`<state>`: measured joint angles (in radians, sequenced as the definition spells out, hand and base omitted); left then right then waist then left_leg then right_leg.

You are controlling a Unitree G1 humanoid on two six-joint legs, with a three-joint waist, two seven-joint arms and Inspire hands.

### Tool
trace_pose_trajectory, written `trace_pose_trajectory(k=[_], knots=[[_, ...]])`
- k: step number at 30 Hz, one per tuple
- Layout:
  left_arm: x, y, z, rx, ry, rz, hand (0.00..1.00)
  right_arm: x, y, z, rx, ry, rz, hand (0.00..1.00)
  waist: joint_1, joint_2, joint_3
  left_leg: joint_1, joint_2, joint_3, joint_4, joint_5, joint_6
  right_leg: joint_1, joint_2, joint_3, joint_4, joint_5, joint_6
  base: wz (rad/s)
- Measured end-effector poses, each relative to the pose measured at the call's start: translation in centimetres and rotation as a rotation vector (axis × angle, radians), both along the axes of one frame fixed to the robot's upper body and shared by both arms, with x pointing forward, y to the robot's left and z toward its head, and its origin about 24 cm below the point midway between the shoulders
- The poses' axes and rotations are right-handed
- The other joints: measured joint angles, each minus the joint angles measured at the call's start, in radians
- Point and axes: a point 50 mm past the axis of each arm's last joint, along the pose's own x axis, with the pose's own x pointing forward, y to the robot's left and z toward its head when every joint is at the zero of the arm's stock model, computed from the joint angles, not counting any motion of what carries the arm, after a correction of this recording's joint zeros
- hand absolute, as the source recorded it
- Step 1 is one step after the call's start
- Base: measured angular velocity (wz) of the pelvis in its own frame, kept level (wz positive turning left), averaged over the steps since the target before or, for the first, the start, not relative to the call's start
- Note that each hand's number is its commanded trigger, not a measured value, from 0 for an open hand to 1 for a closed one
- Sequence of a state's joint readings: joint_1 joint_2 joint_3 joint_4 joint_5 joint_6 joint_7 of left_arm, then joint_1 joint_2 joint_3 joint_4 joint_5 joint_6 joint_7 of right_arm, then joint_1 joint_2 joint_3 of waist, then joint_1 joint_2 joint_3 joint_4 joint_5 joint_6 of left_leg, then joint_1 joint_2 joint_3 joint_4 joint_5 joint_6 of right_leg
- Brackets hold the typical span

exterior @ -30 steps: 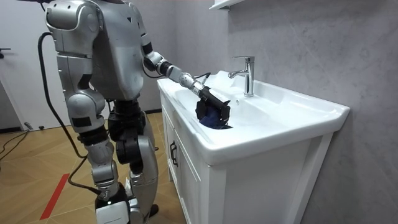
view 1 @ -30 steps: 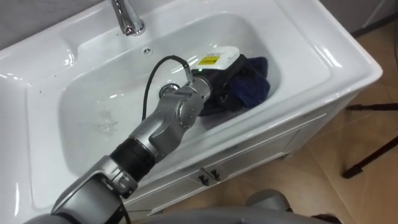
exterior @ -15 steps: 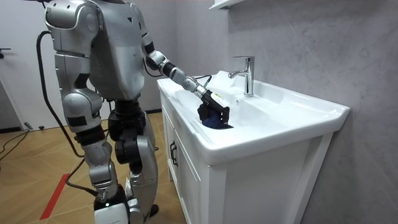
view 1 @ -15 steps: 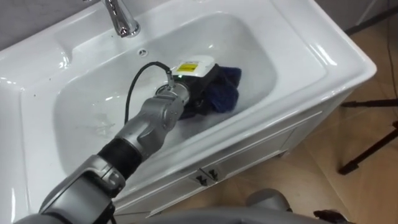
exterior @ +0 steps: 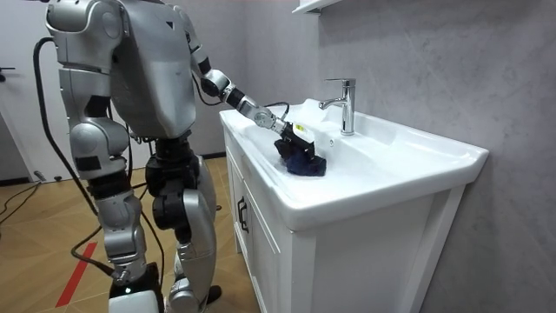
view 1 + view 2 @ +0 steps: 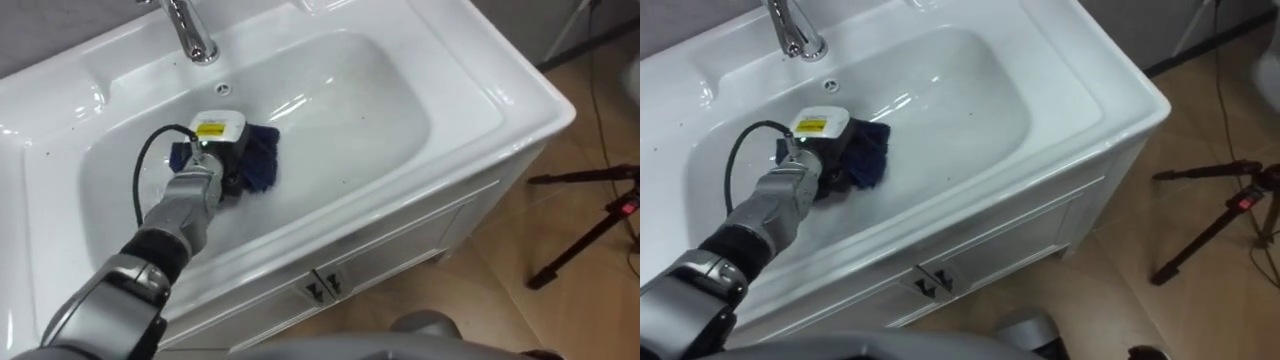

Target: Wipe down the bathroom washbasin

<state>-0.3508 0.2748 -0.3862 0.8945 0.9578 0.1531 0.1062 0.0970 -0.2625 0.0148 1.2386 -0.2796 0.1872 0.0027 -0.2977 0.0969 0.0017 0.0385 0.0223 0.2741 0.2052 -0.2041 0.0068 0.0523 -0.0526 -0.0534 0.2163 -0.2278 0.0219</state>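
A dark blue cloth [image 6: 262, 160] lies bunched on the floor of the white basin [image 6: 400, 110], left of its middle and a little in front of the faucet [image 6: 190, 30]. My left hand [image 6: 222, 160] reaches in from the lower left and rests on the cloth's left part, its dark fingers curled into the folds. In the room view the robot stands at the front of the vanity with its left arm stretched over the rim, and the left hand [image 5: 289, 137] sits on the cloth [image 5: 306, 163].
The basin's broad white rim [image 6: 520, 100] runs all round. A small overflow hole [image 6: 225, 90] sits below the faucet. The cabinet front carries two dark handles [image 6: 318, 288]. Black tripod legs [image 6: 590, 230] stand on the wooden floor to the right.
My left hand has dragged the cloth across the basin floor from the right end to left of the middle. The camera has shifted slightly.
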Motion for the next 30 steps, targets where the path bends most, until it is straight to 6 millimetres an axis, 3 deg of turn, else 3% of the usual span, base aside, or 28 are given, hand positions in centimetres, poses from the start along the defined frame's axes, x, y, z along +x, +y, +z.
trace_pose_trajectory(k=[4,9,18,21,24,30], knots=[[-0.6,2.5,0.1,0.044,-0.009,0.051,1.00,0.2,-0.3,0.2,-0.019,-0.017,-0.012,0.00,0.011,0.012,-0.0013,0.000,0.000,-0.001,0.001,0.001,0.000,-0.003,0.001,0.001,-0.001,0.000,0.000,0.00],[-1.6,4.5,0.0,0.010,-0.032,0.170,1.00,0.0,-1.2,0.5,-0.064,-0.044,-0.061,0.00,0.043,0.037,-0.0146,0.002,0.002,0.002,-0.006,0.002,-0.003,0.002,0.003,0.002,-0.012,0.008,-0.003,-0.05],[-2.5,5.3,0.1,-0.018,-0.055,0.219,1.00,0.1,-2.2,1.0,-0.134,-0.038,-0.012,0.00,0.110,0.047,-0.0168,0.000,0.011,-0.001,-0.007,0.005,-0.008,0.002,0.014,0.020,-0.014,0.013,-0.013,-0.09],[-3.5,6.1,0.3,-0.037,-0.083,0.260,1.00,0.7,-2.5,1.3,-0.152,-0.080,-0.018,0.00,0.115,0.048,-0.0175,0.004,0.014,-0.002,-0.008,0.007,-0.011,0.007,0.018,0.019,-0.022,0.016,-0.018,-0.01],[-4.2,6.1,0.2,-0.043,-0.092,0.262,1.00,0.9,-2.7,1.4,-0.171,-0.099,-0.021,0.00,0.131,0.058,-0.0234,0.010,0.017,-0.006,-0.007,0.007,-0.012,0.019,0.021,0.018,-0.032,0.017,-0.020,0.00],[-5.1,6.1,-0.1,-0.041,-0.093,0.262,1.00,0.8,-2.9,1.6,-0.181,-0.107,-0.014,0.00,0.142,0.070,-0.0221,0.035,0.017,-0.033,-0.024,0.014,-0.023,0.036,0.024,0.010,-0.032,0.010,-0.030,0.02]])
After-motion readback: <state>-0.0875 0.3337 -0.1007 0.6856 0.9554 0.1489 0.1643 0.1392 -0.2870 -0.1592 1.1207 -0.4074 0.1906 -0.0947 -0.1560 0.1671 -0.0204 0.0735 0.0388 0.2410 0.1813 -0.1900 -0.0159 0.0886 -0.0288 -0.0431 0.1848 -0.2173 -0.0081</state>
